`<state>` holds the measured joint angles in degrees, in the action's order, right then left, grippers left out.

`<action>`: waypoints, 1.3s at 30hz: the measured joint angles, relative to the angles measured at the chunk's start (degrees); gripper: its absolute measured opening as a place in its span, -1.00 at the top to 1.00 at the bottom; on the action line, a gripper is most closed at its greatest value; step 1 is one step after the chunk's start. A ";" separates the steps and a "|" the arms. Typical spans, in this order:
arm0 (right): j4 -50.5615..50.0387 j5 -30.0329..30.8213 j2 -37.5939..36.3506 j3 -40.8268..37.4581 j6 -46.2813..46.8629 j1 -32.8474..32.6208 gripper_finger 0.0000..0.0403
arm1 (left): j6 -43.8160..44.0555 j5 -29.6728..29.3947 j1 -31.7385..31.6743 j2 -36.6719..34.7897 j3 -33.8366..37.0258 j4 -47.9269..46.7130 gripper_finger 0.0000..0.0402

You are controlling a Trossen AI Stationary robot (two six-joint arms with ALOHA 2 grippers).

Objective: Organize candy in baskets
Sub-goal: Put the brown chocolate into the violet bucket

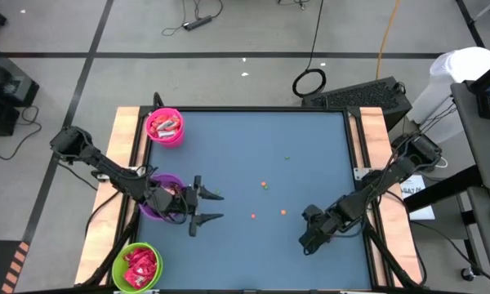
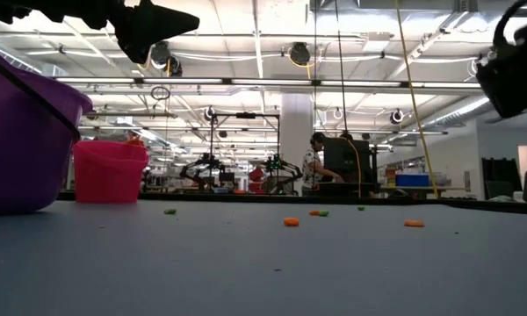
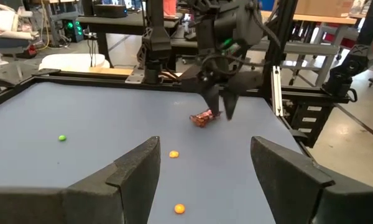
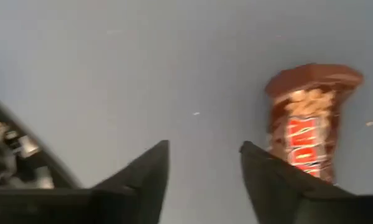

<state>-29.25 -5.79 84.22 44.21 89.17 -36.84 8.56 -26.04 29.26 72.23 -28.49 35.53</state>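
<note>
One candy (image 4: 308, 118) in a dark brown wrapper with red letters lies flat on the blue table, just outside my open right gripper (image 4: 205, 149) and beside one finger. My right gripper (image 3: 219, 107) points down over the table's near right part. My left gripper (image 1: 220, 206) hangs open and level above the table just right of the purple basket (image 1: 165, 198), holding nothing. The pink basket (image 1: 165, 126) at the far left holds candy. The green basket (image 1: 137, 265) at the near left holds red candy. My right gripper stands with one finger (image 4: 286, 180) right next to the candy's near end (image 4: 304, 163). The finger covers that end, so I cannot tell whether it touches the candy. The candy lies flat on the table, outside the gap between the fingers.
Tiny orange specks (image 1: 264, 185) and green specks (image 1: 287, 158) are scattered over the middle of the table. Wooden strips (image 1: 122, 163) run along the left and right sides. The table's middle between the two arms is blue surface with these specks on it.
</note>
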 joint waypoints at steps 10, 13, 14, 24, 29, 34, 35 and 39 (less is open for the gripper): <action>-9.27 2.41 -3.46 0.04 -1.31 -1.15 -0.41 | 0.00 0.00 -0.04 0.00 0.00 -0.04 -0.26; -12.96 2.54 -1.01 -0.04 -2.48 -2.06 -0.41 | 0.00 0.00 -0.04 0.00 0.00 -0.02 -0.26; -12.57 2.62 -0.10 -0.04 -3.22 -2.41 -0.41 | 0.00 0.00 -0.04 0.00 0.00 -0.02 -0.26; -8.64 5.45 5.27 0.16 -10.72 -3.28 0.24 | 0.00 0.00 -0.04 0.00 0.00 0.06 -0.26; -6.95 16.22 5.24 3.01 -20.42 -3.08 0.53 | -0.02 -1.11 -0.04 0.00 0.00 0.06 -0.26; 2.79 30.20 5.23 5.47 -33.53 -2.45 0.57 | 0.13 -0.23 -0.41 0.02 0.00 2.96 -0.26; 5.82 33.49 5.23 5.48 -36.28 -2.14 0.55 | 0.12 0.11 -0.42 0.09 -0.04 3.85 -0.26; 18.50 43.24 5.31 5.46 -48.91 -0.55 0.47 | 0.11 0.89 -0.42 3.10 -1.95 4.24 -0.26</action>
<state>-10.75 37.45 89.53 49.67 40.26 -37.39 8.67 -25.15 28.84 75.32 -30.44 39.77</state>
